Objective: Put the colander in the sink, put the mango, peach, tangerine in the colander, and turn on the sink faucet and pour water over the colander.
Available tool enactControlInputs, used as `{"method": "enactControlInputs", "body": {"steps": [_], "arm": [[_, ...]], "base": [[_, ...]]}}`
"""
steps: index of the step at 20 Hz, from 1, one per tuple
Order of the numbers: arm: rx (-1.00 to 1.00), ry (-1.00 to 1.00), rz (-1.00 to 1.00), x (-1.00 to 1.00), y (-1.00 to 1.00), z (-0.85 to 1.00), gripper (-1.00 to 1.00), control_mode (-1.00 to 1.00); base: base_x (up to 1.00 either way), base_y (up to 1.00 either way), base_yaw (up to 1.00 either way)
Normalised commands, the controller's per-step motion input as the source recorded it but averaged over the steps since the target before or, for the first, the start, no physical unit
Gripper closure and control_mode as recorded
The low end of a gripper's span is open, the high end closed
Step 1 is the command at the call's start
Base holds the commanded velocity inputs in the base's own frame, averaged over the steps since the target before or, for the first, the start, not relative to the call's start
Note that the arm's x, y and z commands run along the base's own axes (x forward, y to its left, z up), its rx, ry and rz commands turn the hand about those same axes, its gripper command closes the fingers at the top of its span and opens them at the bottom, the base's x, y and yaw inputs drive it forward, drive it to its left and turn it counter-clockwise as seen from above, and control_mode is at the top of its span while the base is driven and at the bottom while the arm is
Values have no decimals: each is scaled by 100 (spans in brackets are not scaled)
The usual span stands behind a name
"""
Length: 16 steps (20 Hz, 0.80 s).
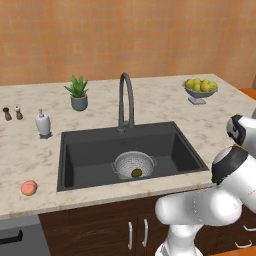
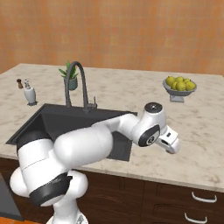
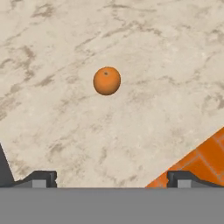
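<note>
My claw hangs above the marble counter with its two dark fingertips spread as wide as they go, and nothing between them. Straight ahead in my hand view lies the tangerine, alone on the stone and well apart from my tips; an orange tiled surface cuts in at one corner. The right base view shows my arm reaching past the right end of the black sink, hand over open counter, but no tangerine. The left base view gives what the others hide: the colander sits in the sink basin with the dark green mango inside it, and the peach rests on the counter left of the sink, near the front edge. Behind the basin rises the gooseneck sink faucet. Farther back stand a soap dispenser, two small shakers, a potted plant, and a pedestal bowl piled with yellow-green fruit.
</note>
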Motion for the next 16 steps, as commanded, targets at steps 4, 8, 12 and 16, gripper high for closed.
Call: {"method": "enactControlInputs", "body": {"steps": [4, 8, 12, 16], "arm": [[7, 0, -7, 27, -20, -21, -100, -100], [9, 0, -6, 22, -9, -32, -100, -100], [5, 0, -5, 31, -18, -26, -100, -100], [8, 1, -5, 32, -12, -23, -100, -100]], "base": [[0, 0, 0], [0, 0, 0], [0, 0, 0], [0, 0, 0]]}}
